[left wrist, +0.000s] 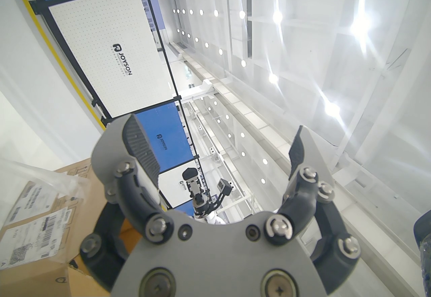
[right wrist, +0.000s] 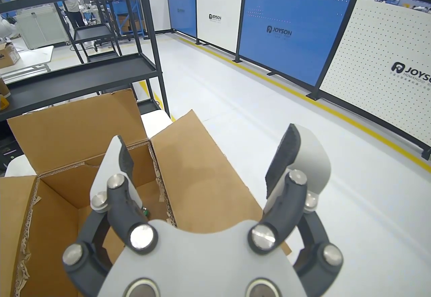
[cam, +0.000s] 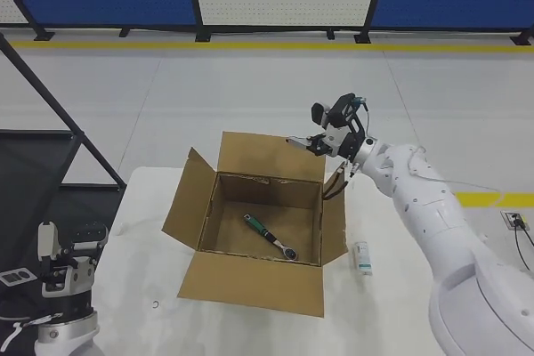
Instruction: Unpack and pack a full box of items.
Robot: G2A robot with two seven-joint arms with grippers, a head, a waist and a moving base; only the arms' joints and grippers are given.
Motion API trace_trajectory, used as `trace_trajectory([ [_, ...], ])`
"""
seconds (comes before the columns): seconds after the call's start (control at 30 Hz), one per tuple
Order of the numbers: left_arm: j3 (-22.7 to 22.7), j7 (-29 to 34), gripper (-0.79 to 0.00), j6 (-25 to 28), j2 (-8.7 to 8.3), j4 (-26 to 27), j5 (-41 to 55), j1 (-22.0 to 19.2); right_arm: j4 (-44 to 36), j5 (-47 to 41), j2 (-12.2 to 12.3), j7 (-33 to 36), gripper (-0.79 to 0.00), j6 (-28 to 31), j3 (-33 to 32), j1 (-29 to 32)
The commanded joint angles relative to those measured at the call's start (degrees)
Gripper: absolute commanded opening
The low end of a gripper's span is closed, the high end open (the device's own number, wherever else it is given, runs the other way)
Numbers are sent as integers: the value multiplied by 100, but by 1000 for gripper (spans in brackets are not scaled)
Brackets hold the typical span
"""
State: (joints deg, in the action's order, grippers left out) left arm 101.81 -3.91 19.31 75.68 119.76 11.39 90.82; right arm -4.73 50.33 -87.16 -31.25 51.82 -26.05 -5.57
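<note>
An open cardboard box (cam: 204, 203) stands mid-table with all flaps spread. Inside on its floor lies a ratchet wrench (cam: 270, 236) with a green handle. My right gripper (cam: 313, 142) hangs open and holds nothing, above the box's far right corner. In the right wrist view its fingers (right wrist: 205, 143) straddle the far flap of the box (right wrist: 67, 136), and a bit of green (right wrist: 145, 210) shows inside. My left gripper (cam: 70, 240) sits at the table's near left corner, apart from the box. It points up at the ceiling (left wrist: 215, 130), open and holding nothing.
A small white tube (cam: 363, 257) lies on the table right of the box. A black shelf rack (cam: 36, 133) stands off the table's left side. Labelled cardboard with clear plastic (left wrist: 37, 210) lies close beside the left gripper.
</note>
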Motion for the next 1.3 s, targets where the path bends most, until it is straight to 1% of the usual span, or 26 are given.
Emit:
trace_trajectory([
  [0.0,0,0,0,0,0,0,0,0,-189,-215,10,-115,0,410,-93,72],
  [0.03,0,0,0,0,0,0,0,0,-191,-289,52,-124,0,579,-142,30],
  [0.17,0,0,0,0,0,0,0,0,-527,-53,215,-198,0,618,-124,-11],
  [0.27,0,0,0,0,0,0,0,0,-1060,247,384,-418,0,618,-62,104],
  [0.4,0,0,0,0,0,0,0,0,-1915,470,719,-579,0,618,-23,372],
  [0.57,0,0,0,0,0,0,0,0,-3204,333,1252,-270,0,618,-110,804],
  [0.67,0,0,0,0,0,0,0,0,-3967,172,1618,116,0,618,-367,1049],
  [0.77,0,0,0,0,0,0,0,0,-4827,81,2015,545,0,618,-863,1367],
  [0.9,0,0,0,0,0,0,0,0,-6151,-158,2585,1238,0,618,-1853,2119],
  [1.0,0,0,0,0,0,0,0,0,-7003,-483,2969,2041,0,495,-2662,2823],
  [1.13,0,0,0,0,0,0,0,0,-7882,-994,3357,3236,0,161,-3621,3746],
  [1.27,0,0,0,0,0,0,0,0,-8397,-1390,3638,4276,0,-59,-4427,4559],
])
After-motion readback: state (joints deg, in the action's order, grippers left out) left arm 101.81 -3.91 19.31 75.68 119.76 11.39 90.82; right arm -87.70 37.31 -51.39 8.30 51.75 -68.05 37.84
